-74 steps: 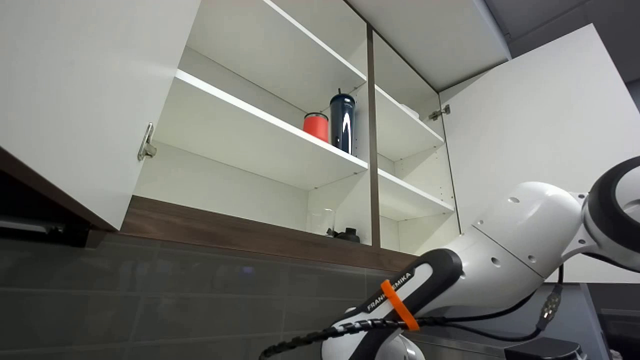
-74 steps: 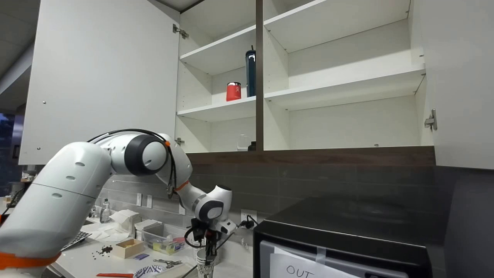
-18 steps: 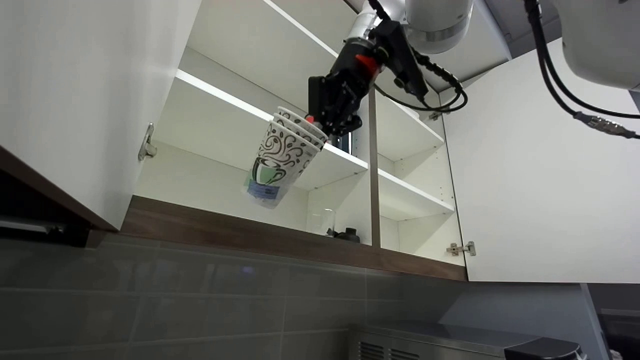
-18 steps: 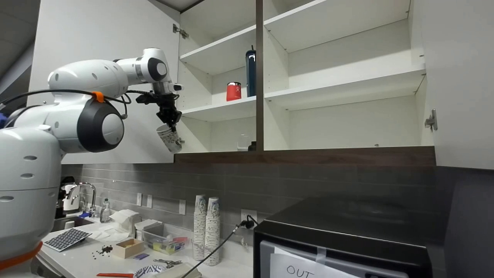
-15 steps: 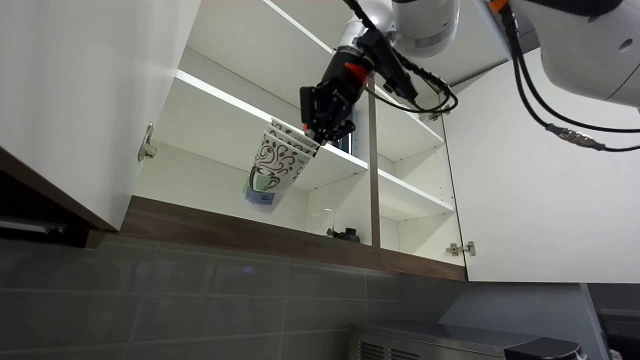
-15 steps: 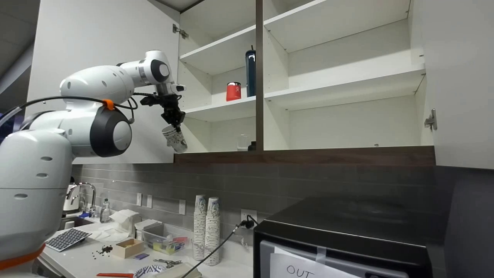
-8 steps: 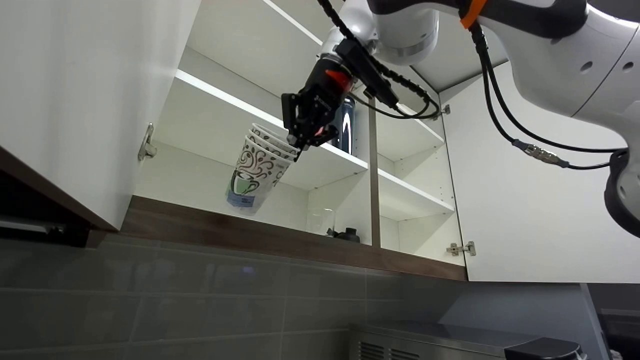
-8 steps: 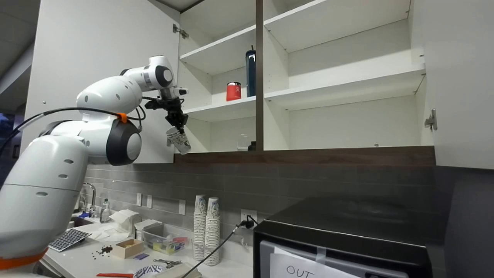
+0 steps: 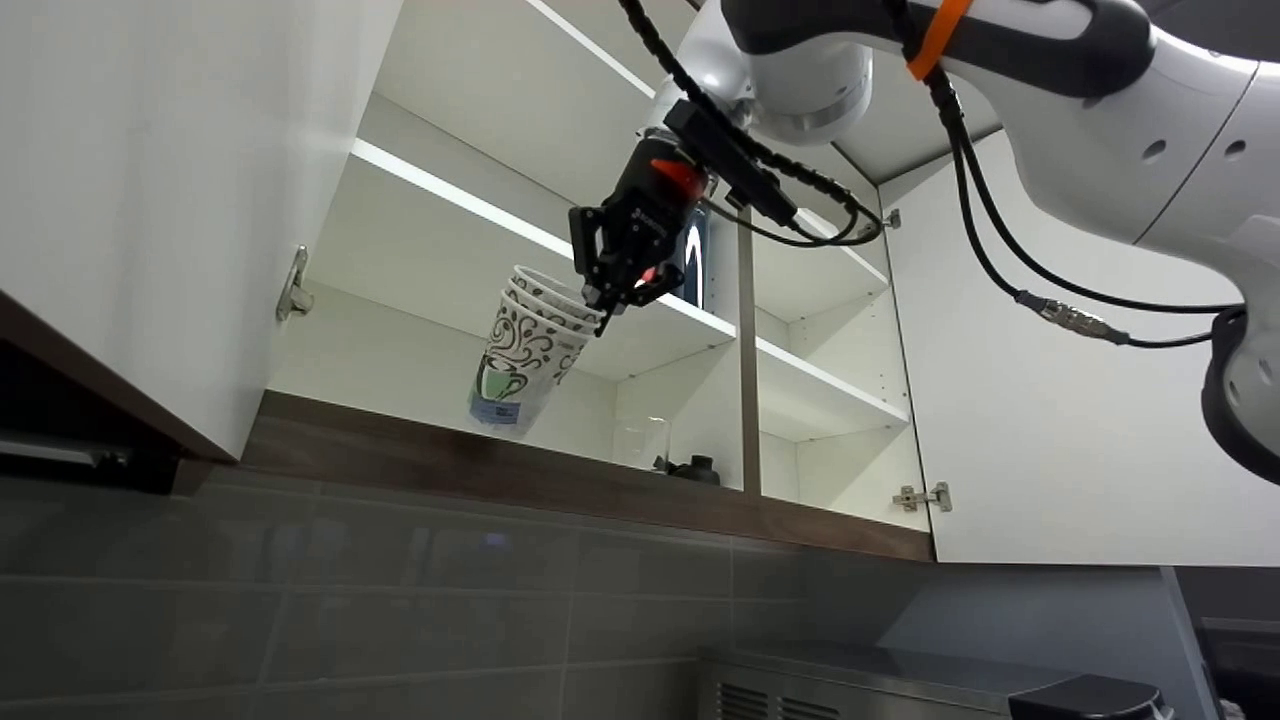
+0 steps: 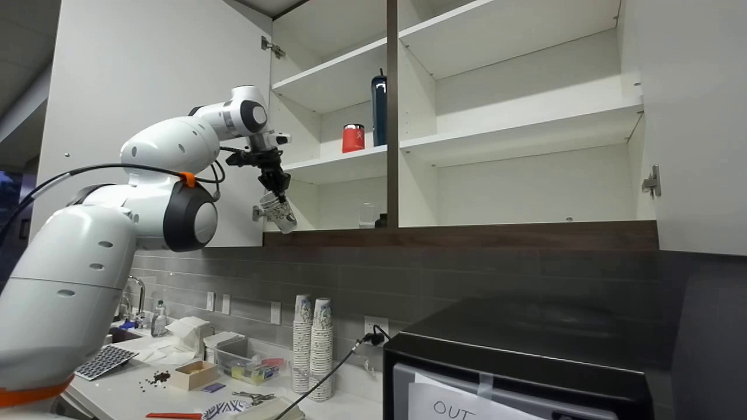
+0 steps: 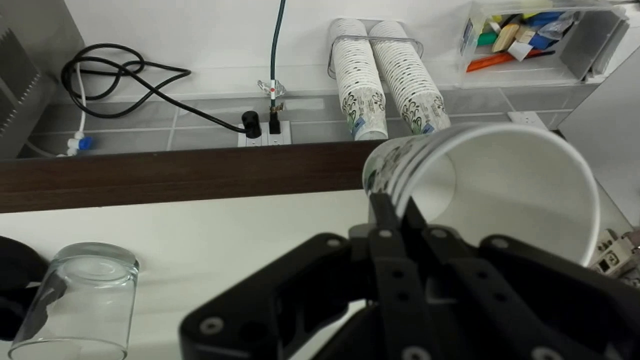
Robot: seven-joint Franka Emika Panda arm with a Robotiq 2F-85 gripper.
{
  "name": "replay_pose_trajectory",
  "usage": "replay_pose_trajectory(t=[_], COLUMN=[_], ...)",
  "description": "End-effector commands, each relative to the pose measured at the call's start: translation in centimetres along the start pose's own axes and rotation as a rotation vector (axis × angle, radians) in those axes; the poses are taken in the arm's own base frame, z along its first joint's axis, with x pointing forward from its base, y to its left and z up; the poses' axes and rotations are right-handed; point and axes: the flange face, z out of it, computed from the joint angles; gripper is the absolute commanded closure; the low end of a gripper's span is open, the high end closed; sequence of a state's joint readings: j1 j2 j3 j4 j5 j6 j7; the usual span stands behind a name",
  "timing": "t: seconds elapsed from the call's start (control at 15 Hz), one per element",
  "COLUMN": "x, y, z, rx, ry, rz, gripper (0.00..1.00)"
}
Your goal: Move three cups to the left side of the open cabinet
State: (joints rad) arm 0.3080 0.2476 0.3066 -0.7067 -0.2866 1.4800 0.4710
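Dark grey tile [image 9: 430,600] runs below a white wall cabinet [image 10: 525,192], its doors [image 9: 1080,430] swung wide and its bays parted by a brown upright [image 10: 392,116]. At the mouth of the left-hand bay [image 10: 344,198], a white robot arm [image 10: 169,141] holds its black gripper [image 11: 397,210] with the fingers [image 11: 384,212] almost together, pinching the side of three paper cups [image 9: 525,365] near their rims. They are nested one inside another (three rims show in an exterior view) and hang tilted, bases slanting down, close to the cabinet's brown bottom rail [image 9: 400,440]; I cannot tell whether any part of them is past it. On the lower shelf [image 10: 350,168] of that bay, a red tumbler [image 10: 353,139] stands just beside a tall dark blue bottle [image 10: 379,111]. On the cabinet floor [image 11: 240,240] below, a clear glass [image 11: 85,305] stands next to a black object [image 11: 20,265] that runs off the edge of the wrist view. Farther down, on the white counter [image 10: 356,405], two tall stacks of inverted cups [image 10: 321,356] stand side by side between a clear plastic bin [image 11: 592,50] and a black appliance [image 10: 525,326] with a sheet of paper [image 10: 429,396] on its front reading OUT. The bin holds coloured odds and ends [image 11: 525,37] too jumbled to name. Two dark plugs [image 11: 252,125] sit in a wall outlet [image 11: 286,132] nearby.
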Motion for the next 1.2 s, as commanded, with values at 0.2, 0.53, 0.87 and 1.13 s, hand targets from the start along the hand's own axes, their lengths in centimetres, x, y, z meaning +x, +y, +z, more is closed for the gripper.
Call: replay_pose_trajectory(t=[0.2, 0.53, 0.87, 1.13], x=[1.4, 2.3, 3.1, 3.8], y=[0.0, 0.1, 0.4, 2.3], z=[-0.3, 0.4, 1.4, 2.0], rx=[0.043, 0.058, 0.078, 0.114], ry=[0.063, 0.094, 0.103, 0.052], rz=[0.083, 0.118, 0.178, 0.379], gripper=[0.99, 0.99, 0.99, 0.99])
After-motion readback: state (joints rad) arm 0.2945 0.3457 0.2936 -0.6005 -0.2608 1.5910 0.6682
